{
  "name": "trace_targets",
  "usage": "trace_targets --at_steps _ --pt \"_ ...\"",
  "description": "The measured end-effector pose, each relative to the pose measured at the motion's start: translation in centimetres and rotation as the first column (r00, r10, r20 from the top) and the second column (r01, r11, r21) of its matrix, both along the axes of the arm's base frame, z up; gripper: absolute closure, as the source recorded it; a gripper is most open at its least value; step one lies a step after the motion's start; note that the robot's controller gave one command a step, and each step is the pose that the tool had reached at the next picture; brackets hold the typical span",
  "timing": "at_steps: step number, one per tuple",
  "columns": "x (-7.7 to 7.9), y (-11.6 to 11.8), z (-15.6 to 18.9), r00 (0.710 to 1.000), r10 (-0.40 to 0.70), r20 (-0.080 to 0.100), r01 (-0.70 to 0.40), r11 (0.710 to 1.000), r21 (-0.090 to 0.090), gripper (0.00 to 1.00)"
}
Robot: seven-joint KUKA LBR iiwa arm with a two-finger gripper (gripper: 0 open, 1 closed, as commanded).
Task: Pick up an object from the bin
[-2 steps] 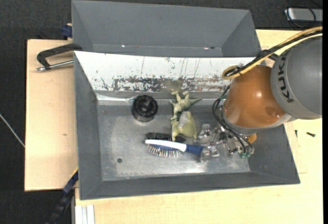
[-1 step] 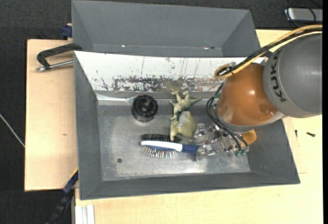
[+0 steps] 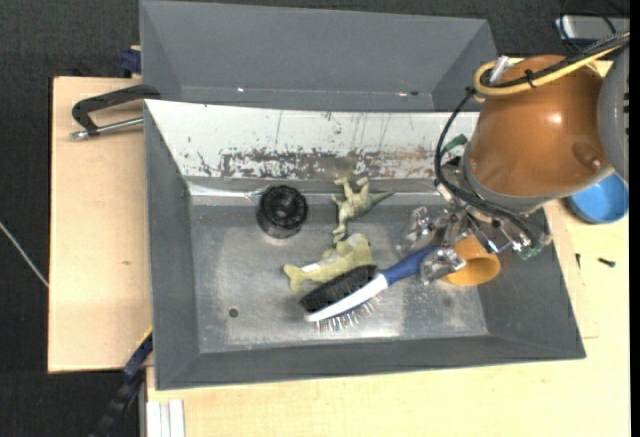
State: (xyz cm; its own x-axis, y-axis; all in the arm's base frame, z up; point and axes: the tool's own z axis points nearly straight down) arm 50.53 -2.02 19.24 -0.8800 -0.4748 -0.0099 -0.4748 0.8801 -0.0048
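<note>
My gripper (image 3: 424,250) is low in the bin's right part, open, with one metal finger on each side of the end of a brush's blue handle (image 3: 404,271). The brush (image 3: 345,293) lies flat, its black head with white bristles pointing to the front left. An orange cup (image 3: 472,269) lies on its side just right of the gripper, partly hidden under the wrist. A pale yellow toy animal (image 3: 330,261) lies against the brush head.
A green toy dinosaur (image 3: 352,200) stands near the back wall, left of the gripper. A black round cap-like thing (image 3: 281,209) sits at the back left. The bin's right wall is close behind the orange cup.
</note>
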Motion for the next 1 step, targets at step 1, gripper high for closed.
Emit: trace_targets --at_steps 1 --pt "0.55 -1.91 4.44 1.000 0.022 -0.001 -0.022 1.000 -0.001 1.00"
